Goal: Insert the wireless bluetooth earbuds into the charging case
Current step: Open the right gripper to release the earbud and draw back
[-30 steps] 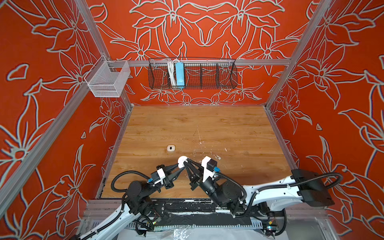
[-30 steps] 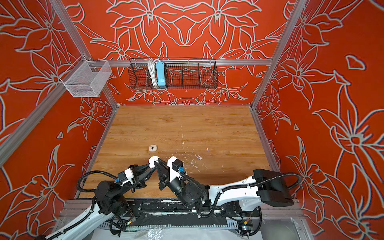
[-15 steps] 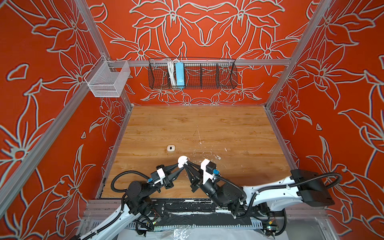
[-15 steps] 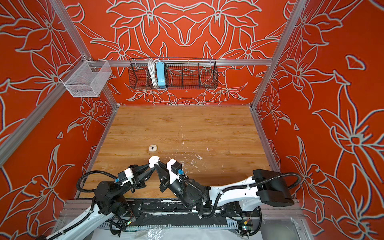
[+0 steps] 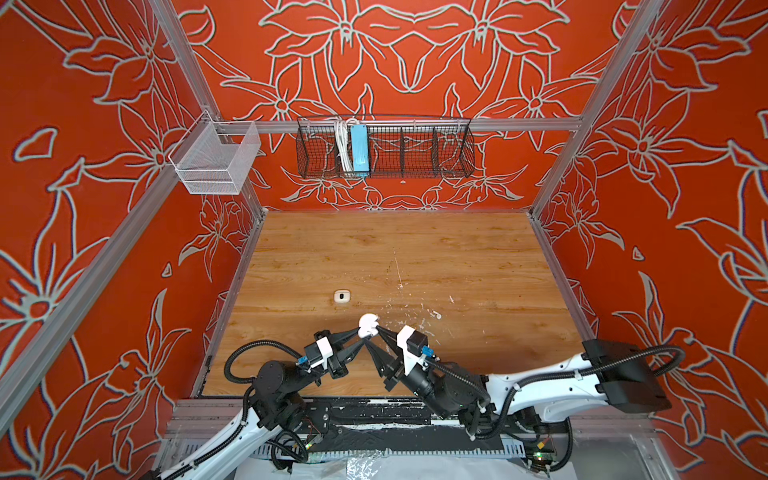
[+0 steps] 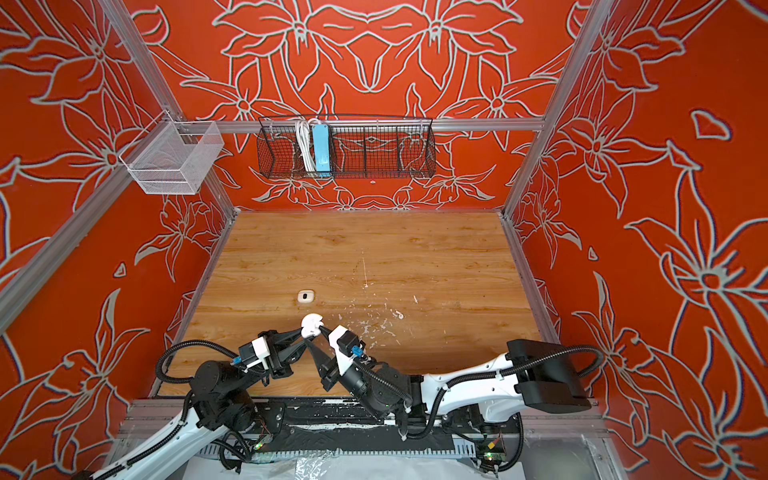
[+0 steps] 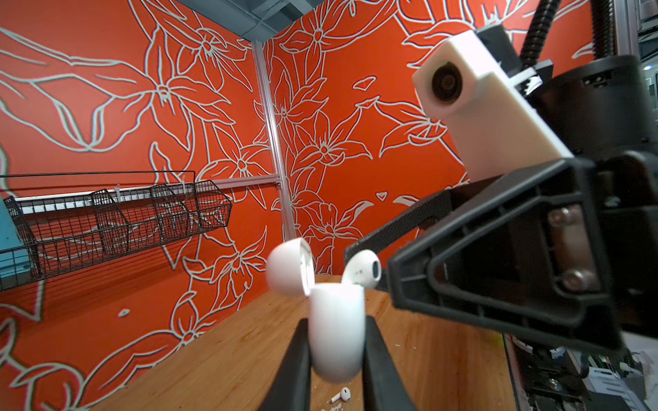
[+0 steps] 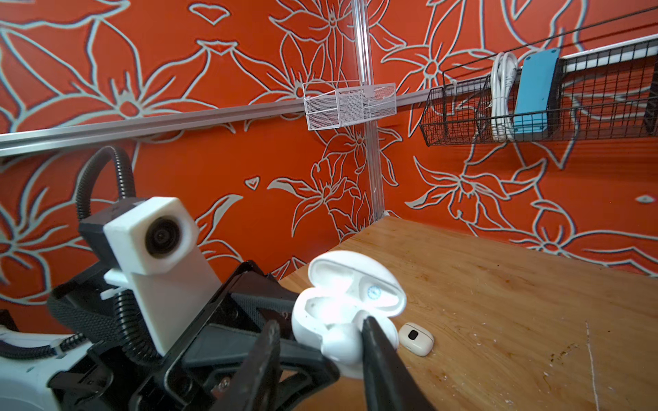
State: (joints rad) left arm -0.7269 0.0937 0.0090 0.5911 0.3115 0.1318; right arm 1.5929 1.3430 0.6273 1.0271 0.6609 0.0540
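Release looks just made: right gripper fingers now stand spread, leaving one glossy white earbud perched in the open round white charging case, pinched aloft by left gripper; second earbud lies on the wooden table.

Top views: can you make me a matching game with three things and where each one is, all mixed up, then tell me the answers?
Things:
1. round white case
2. loose earbud
3. blue box

Places:
A. in the black wire basket
B. lying on the wooden table
C. held by the left gripper

Pairs: 1-C, 2-B, 3-A.
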